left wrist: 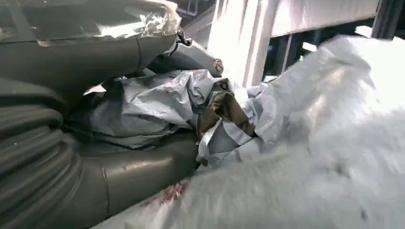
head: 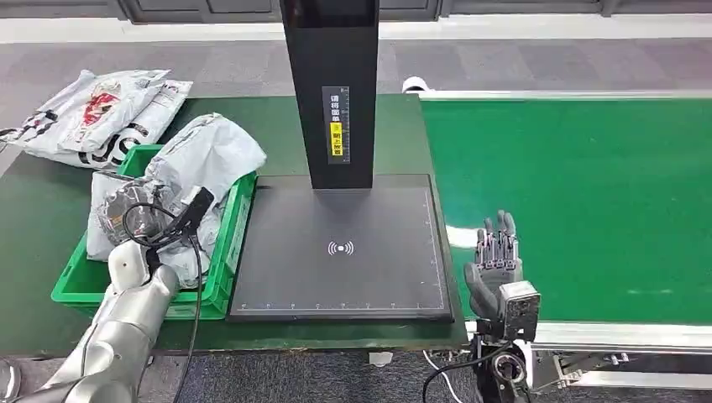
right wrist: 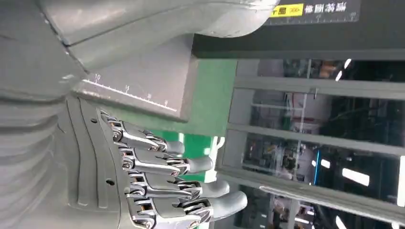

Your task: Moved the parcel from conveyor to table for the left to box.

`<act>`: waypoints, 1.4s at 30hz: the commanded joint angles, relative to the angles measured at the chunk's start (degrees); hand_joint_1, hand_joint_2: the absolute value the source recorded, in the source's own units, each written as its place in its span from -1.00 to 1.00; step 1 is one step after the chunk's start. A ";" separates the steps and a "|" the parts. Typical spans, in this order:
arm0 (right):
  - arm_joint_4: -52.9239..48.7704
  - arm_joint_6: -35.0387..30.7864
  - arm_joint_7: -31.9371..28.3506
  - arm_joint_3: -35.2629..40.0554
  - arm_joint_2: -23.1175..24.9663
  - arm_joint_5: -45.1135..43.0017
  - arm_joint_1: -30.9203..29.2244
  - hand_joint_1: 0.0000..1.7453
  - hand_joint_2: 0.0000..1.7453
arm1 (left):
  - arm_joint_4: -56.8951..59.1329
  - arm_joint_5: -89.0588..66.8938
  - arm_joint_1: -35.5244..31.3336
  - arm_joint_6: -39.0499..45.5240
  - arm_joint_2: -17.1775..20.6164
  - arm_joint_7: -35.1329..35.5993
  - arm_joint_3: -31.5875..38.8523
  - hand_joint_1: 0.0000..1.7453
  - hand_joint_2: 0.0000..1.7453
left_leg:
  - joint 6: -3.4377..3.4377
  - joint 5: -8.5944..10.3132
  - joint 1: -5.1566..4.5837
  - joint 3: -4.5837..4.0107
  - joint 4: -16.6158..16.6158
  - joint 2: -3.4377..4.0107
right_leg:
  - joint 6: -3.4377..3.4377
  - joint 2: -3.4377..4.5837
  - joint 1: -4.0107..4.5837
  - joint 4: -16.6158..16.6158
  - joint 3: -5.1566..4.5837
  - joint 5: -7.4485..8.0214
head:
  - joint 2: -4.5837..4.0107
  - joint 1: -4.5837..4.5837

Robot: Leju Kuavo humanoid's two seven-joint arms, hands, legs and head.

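In the green crate [head: 225, 270] at the left end of the tabletop [head: 34, 252], a crumpled grey parcel [head: 210, 151] lies heaped on other bags, its upper end spilling over the crate's far rim. Its long axis runs roughly from the crate's near left corner toward the far right one, the raised end pointing at the black scanner post [head: 329, 92]. I judge it lies there because boxing is the left arm's job, and the crate sits within that arm's reach. The left hand [head: 155, 222] is down among the bags at the crate's near side; in the left wrist view its thumb [left wrist: 138, 174] presses against wrinkled grey plastic [left wrist: 143, 102], but whether the fingers actually clamp a bag I cannot tell. The right hand [head: 497, 256] stands released with fingers straight and apart, holding nothing, over the near left corner of the green conveyor [head: 588, 201], just beside the scanner pad [head: 340, 248], probably waiting for the next parcel. More bags [head: 96, 113] lie at the tabletop's far left corner.
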 commanded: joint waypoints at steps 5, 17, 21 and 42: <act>10.05 2.68 3.44 1.24 -0.53 4.61 -8.22 -1.00 1.00 | 7.91 12.68 0.07 -1.77 -2.37 -3.95 6.65 -1.00 -1.00 | -0.05 -0.17 -0.12 0.30 -0.32 0.25 | -0.09 0.10 -0.11 -0.14 0.65 -0.18 | 0.02 -0.02; 16.84 1.92 2.33 2.26 -0.49 4.92 -13.10 -1.00 1.00 | -15.62 15.26 -4.75 3.60 -8.91 -23.97 24.62 -1.00 -1.00 | -0.31 0.29 0.04 0.18 -0.20 -0.46 | -0.28 -0.44 0.17 -0.09 0.22 0.02 | 0.00 -0.02; 18.89 1.36 1.86 2.42 -0.25 4.95 -14.76 -1.00 1.00 | -16.44 14.82 -5.08 3.60 -9.80 -26.26 26.49 -1.00 -1.00 | -0.35 0.29 0.03 -0.05 -0.25 -0.14 | -0.32 -0.15 0.18 -0.11 -0.15 0.23 | 0.02 -0.02; 32.47 -20.69 -3.25 4.45 1.24 8.15 -24.84 -1.00 -1.00 | -2.59 52.51 -4.16 -13.29 -21.40 -43.06 -8.01 -1.00 -1.00 | -0.27 0.35 -0.02 -0.40 -0.17 -0.39 | -0.23 -0.37 0.08 -0.07 -0.42 0.24 | 0.02 -0.02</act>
